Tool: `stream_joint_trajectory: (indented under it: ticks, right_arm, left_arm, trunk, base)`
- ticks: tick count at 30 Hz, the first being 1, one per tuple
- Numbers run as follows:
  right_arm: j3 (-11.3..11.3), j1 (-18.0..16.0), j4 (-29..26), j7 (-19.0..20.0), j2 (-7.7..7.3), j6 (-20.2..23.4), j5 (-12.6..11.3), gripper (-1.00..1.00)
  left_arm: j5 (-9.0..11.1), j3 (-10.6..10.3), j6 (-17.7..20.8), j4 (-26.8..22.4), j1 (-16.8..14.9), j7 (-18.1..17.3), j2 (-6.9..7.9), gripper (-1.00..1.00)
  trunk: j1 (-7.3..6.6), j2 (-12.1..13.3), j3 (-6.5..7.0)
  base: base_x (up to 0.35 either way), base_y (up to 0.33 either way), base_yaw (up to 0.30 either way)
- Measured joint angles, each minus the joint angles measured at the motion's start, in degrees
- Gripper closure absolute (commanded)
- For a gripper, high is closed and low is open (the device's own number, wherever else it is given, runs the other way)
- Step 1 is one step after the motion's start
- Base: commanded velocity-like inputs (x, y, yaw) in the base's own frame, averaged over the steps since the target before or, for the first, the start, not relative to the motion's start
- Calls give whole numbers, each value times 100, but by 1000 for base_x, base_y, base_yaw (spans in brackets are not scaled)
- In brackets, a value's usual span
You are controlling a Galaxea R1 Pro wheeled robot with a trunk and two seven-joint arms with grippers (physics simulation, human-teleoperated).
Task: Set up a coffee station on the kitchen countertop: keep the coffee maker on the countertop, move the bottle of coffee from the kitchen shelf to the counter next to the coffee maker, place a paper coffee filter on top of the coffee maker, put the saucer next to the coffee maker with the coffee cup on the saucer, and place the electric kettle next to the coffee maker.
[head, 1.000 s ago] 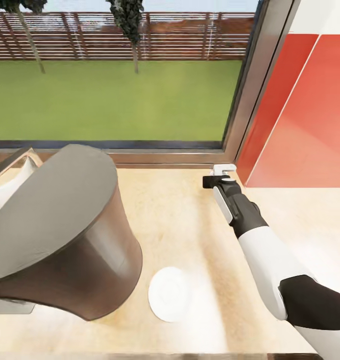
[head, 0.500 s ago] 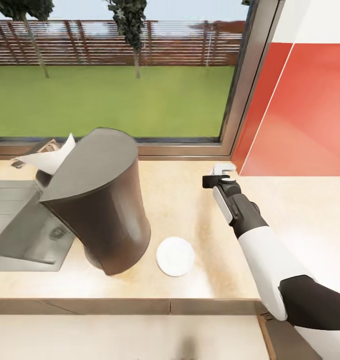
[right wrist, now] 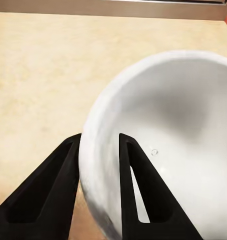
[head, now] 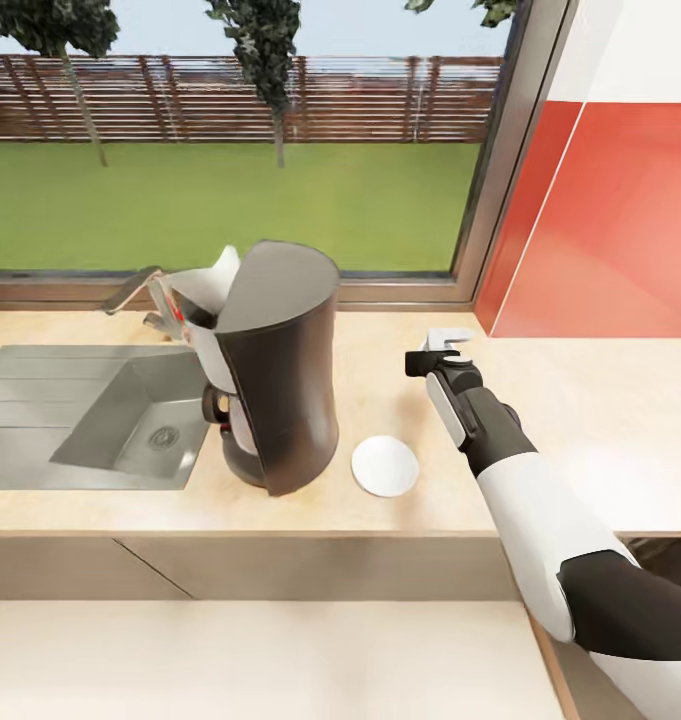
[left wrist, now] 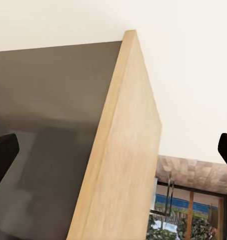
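Right gripper (right wrist: pixel 99 150) clamps the coffee cup (right wrist: pixel 168 145) by its rim, above the kitchen countertop (head: pixel 570 400).
Saucer (head: pixel 385 466) at frame centre, beside the coffee maker (head: pixel 275 365); left gripper (left wrist: pixel 113 155) spread wide.

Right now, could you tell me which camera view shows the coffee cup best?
The right wrist view: the coffee cup looms large, its rim pinched between the right gripper fingers. The head view shows it small at the gripper's tip.
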Motion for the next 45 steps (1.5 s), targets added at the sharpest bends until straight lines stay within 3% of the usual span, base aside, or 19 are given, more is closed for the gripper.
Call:
stream_joint_trajectory:
  ticks: [13,32,38,45]
  right_arm:
    - [-8,1,27,0,-9,1,0,100]
    - [10,0,313,-1,15,-9,-7,100]
    - [28,0,392,25,27,-18,-1,100]
    - [37,7,394,26,27,-13,-1,100]
  left_arm:
    - [0,3,2,-9,-2,0,-7,-100]
    - [-5,7,-4,-50,-2,-1,-14,-100]
    - [4,14,-16,-84,-42,0,8,-100]
    - [13,18,-581,-94,-58,-2,34,-100]
  trunk:
    - [-1,0,117]
    - [-3,0,278]
    - [1,0,283]
    - [0,1,283]
  base:
    - [-225,198,-29]
    - [-12,11,-159]
    - [-258,49,-4]
    - [-306,100,0]
